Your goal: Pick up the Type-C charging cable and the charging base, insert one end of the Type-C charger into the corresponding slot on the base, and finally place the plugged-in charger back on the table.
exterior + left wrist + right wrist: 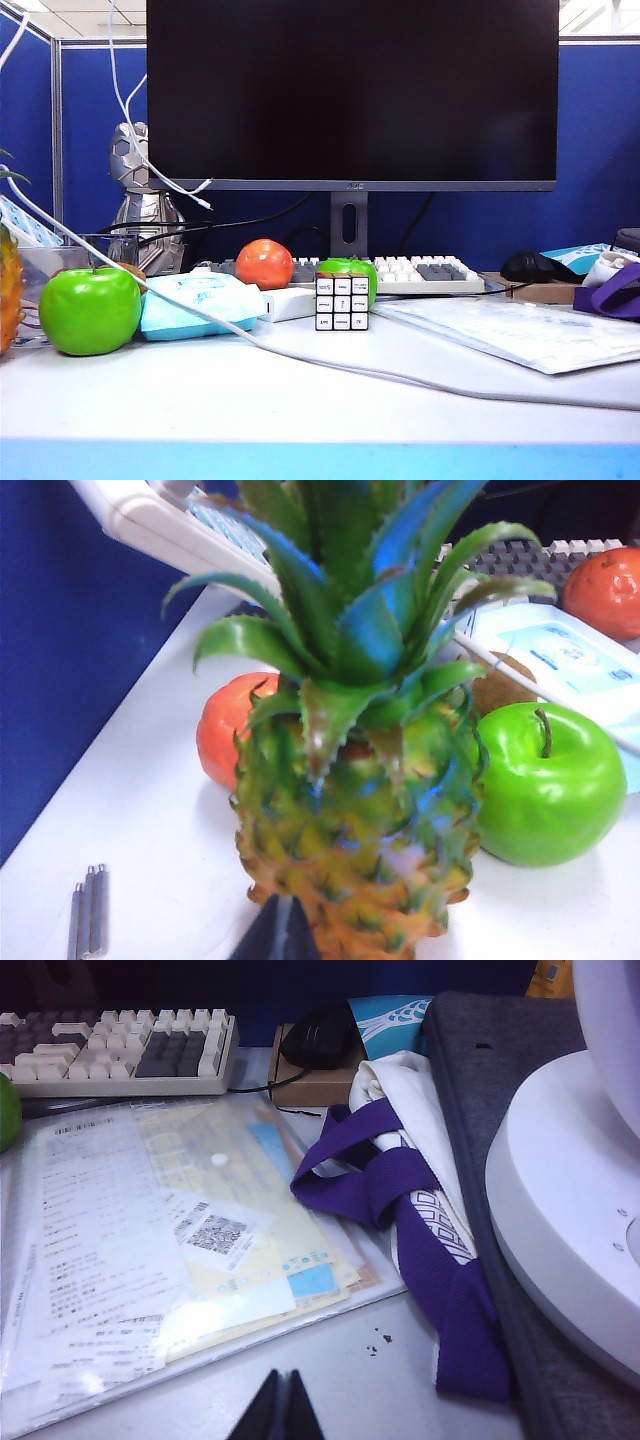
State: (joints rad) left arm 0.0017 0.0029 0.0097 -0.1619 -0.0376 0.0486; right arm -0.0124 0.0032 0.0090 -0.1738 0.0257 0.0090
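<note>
White desk top (300, 400) with a light-blue front edge carries everything, and neither arm shows in the exterior view. At the far left stands a pineapple (350, 780), and the left gripper (278, 932) hangs just in front of it on the near side, its dark fingertips pressed together and holding nothing. Behind the pineapple lies an orange-red fruit (222, 730), and just right of it sits a green apple (90, 310). A thick greyish-white cord (330, 365) runs from the upper left down past the apple and across the desk to the right. Next comes a light-blue wipes pack (200, 303), with a red-orange fruit (264, 264) behind it. The charging base (288, 303), a small white block, lies just right of the pack, between it and a puzzle cube (342, 302); its ports cannot be made out. A second green apple (350, 270) peeks from behind the cube, before the keyboard (420, 272) and the monitor (350, 90). I cannot pick out the Type-C charging cable with any certainty. Further right lies a clear folder of papers (170, 1250), then a purple and white strap (400, 1200). The right gripper (279, 1408) hangs short of the near edge of the folder, its tips likewise closed tight on nothing.
</note>
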